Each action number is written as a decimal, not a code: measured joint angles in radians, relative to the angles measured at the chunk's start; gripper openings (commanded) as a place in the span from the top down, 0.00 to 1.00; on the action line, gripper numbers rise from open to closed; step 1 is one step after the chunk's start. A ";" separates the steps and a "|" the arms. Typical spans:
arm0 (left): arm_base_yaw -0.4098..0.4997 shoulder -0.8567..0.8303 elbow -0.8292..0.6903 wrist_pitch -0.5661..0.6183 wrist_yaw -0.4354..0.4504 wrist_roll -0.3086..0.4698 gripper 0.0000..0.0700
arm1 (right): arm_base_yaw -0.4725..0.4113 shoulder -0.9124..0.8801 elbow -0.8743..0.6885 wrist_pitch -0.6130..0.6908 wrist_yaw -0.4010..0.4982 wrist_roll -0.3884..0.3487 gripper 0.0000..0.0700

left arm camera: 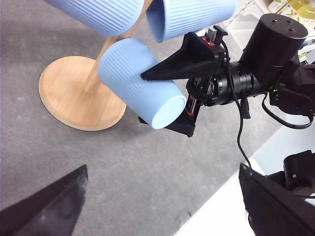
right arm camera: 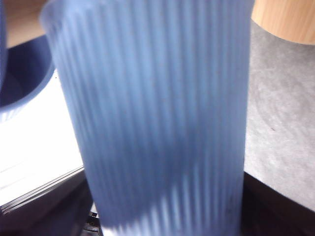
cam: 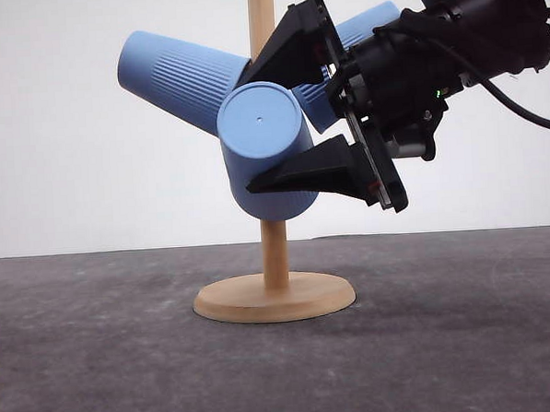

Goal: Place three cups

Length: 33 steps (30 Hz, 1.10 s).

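A round light wooden stand [cam: 274, 296] with a thin upright pole rises from the dark grey table [cam: 99, 363], and 3 matte light-blue ribbed handleless cups cluster around the pole's upper part.

In the front view, the first cup [cam: 176, 77] lies tilted at about 10 o'clock from the pole, its flat base pointing up and outward. The second cup [cam: 363, 35] slants toward 2 o'clock on the far side of the pole, partly hidden behind the black arm. The third cup [cam: 265, 151] sits in front of the pole at its middle height, its flat base facing the camera and its body angled down toward 5 o'clock.

The right pincer [cam: 293, 113] comes in from 3 o'clock and is closed onto the third cup: 1 black wedge-shaped finger [cam: 286, 58] presses the cup's upper side, the other lies along its lower side. The left wrist view shows the same grip [left arm camera: 167, 96], with the cup's flat base [left arm camera: 167, 112] turned away from the pole and the fingers bracketing the ribbed wall. In the right wrist view the ribbed blue wall [right arm camera: 152, 113] runs straight between the pincer's fingers, blurred by closeness.

The left pincer [left arm camera: 162, 201] hangs above the table, away from the stand at about 5 o'clock of it, its 2 dark fingers spread wide with nothing between them.
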State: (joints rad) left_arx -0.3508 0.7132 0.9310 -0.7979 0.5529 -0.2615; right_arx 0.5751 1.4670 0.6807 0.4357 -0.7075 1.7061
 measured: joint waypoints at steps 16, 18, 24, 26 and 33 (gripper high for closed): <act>0.000 0.000 0.000 0.000 0.000 0.007 0.15 | 0.008 -0.035 0.000 -0.054 -0.070 -0.050 0.18; 0.000 0.000 0.000 0.000 0.000 0.007 0.15 | 0.009 -0.056 0.000 -0.097 -0.077 -0.074 0.18; 0.000 0.000 0.000 0.000 0.000 0.007 0.15 | 0.009 -0.166 0.000 -0.289 -0.075 -0.189 0.18; 0.000 0.000 0.000 0.000 0.000 0.007 0.15 | 0.009 -0.219 0.000 -0.380 -0.070 -0.252 0.18; 0.000 0.000 0.000 -0.001 -0.004 0.007 0.15 | 0.005 -0.443 -0.001 -0.763 0.083 -0.586 0.18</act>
State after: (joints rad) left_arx -0.3508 0.7132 0.9310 -0.7986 0.5491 -0.2546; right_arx 0.5798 1.0241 0.6800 -0.3272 -0.6241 1.1197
